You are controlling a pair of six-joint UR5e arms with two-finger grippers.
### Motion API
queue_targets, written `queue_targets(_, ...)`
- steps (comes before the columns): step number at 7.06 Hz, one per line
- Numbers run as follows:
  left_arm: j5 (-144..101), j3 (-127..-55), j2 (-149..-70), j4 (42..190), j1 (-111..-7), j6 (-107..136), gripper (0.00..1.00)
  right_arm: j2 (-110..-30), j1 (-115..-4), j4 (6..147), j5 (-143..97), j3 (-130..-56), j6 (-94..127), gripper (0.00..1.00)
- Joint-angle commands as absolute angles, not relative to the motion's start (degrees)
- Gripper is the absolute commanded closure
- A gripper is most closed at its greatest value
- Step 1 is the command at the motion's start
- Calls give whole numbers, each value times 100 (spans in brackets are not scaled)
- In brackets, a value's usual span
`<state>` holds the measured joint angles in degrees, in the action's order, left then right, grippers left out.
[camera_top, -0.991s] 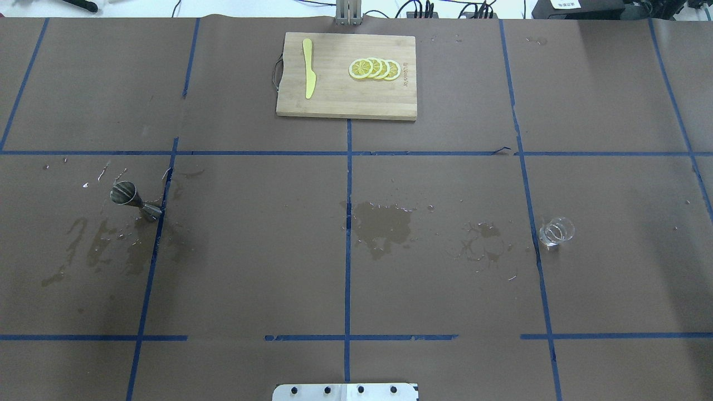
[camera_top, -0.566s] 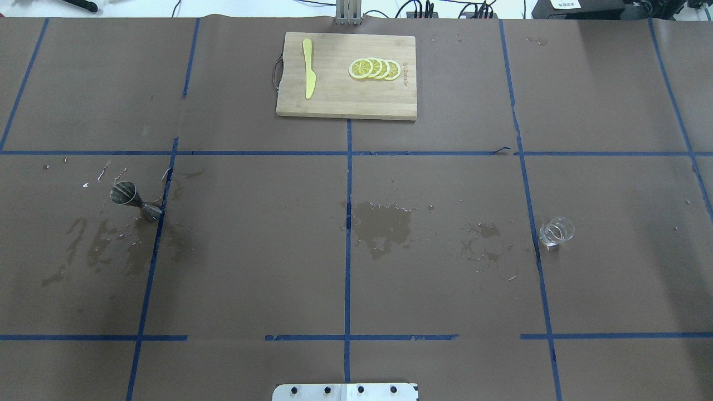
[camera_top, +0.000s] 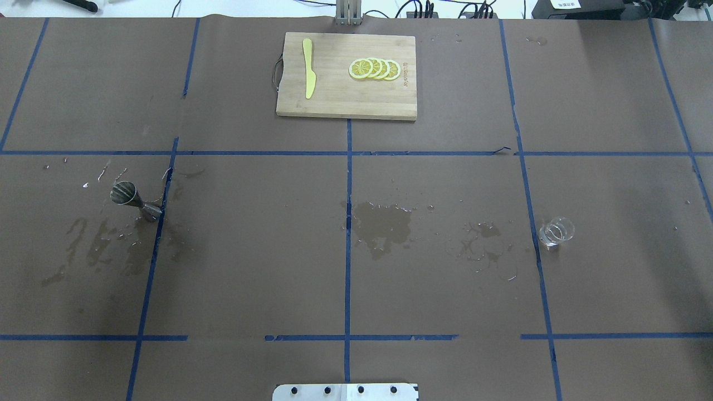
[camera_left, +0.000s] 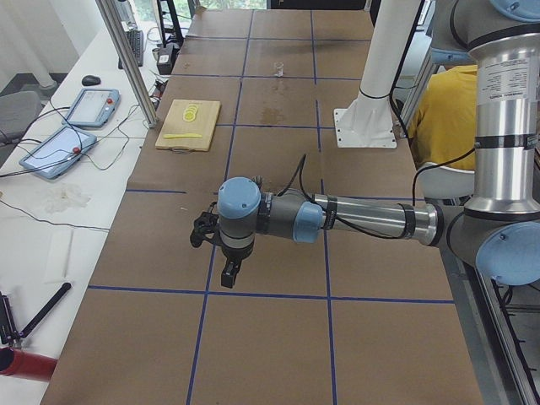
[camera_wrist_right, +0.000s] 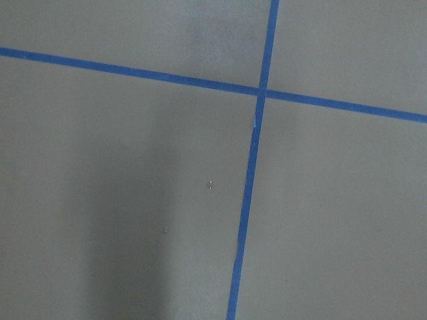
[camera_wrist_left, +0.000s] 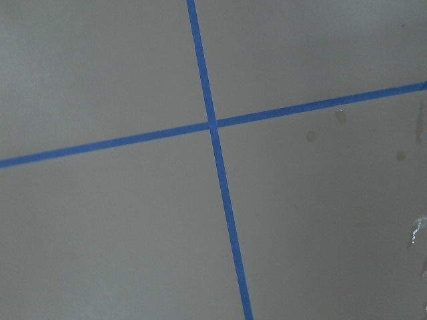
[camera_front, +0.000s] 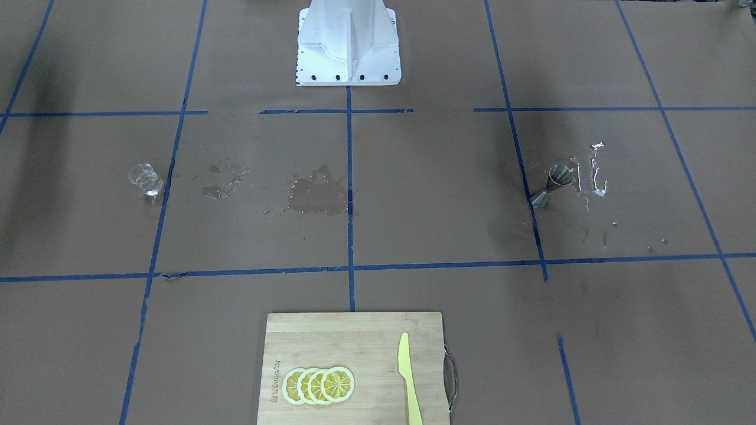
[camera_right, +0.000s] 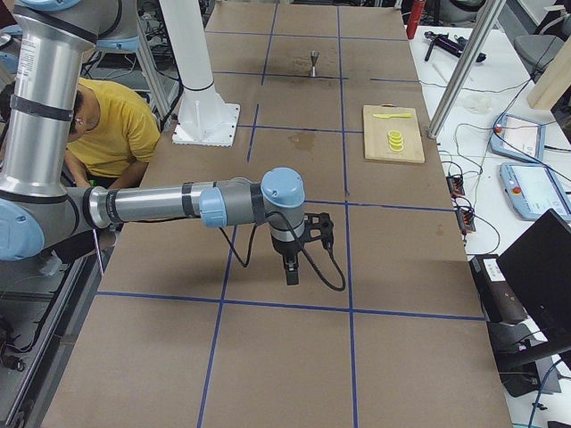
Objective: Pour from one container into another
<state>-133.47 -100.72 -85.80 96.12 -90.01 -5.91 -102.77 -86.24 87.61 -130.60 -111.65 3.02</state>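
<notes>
Plainly, nothing is in hand yet. The small clear glass beaker [camera_top: 556,231] stands on the brown paper-covered table [camera_top: 250,267] on our right side, just beside a blue tape line. The small shiny steel hourglass jigger [camera_top: 135,201] stands far over on our left side, its base at another tape line. The two are well apart, so one of them has to be carried a long way before any pouring.

Our left gripper [camera_left: 229,275] and right gripper [camera_right: 291,271] both hang over bare paper nearer the table's ends. Only the side views show them, so we cannot tell whether their fingers are apart or together. The wrist views show only tape and paper.

We judge the main risks to be these:
- Slip: the beaker is smooth glass, and a light or off-centre pinch could let it twist or drop on the way across.
- Topple: the jigger is narrow-waisted with a small foot. A bump from a finger or from the beaker's lip could knock it over.
- Miss: the jigger's mouth is small, so a fast tilt or a lip held too high would send liquid onto the paper.

The dark wet patches [camera_top: 384,225] across the middle, and more around the jigger, suggest how easily that happens. We cannot tell how much liquid the beaker holds.
</notes>
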Motion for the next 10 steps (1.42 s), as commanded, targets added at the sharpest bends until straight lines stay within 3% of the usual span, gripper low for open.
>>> queue_targets(1,-13368,-10072,-8832,10034,-9000,-606,0,-9862,-8631,8737,-13052,-11180,1687,0)
queue_targets(7,-14040,-9556,-8754,13898,-9000,-97,0,-9835,-8631,8446,-13439,-11039,-97,0)
queue_targets(10,-13845,-9702,-8789,15437,-7686,1703,0,-9887,-8631,8429,-13430,-11039,-88,0)
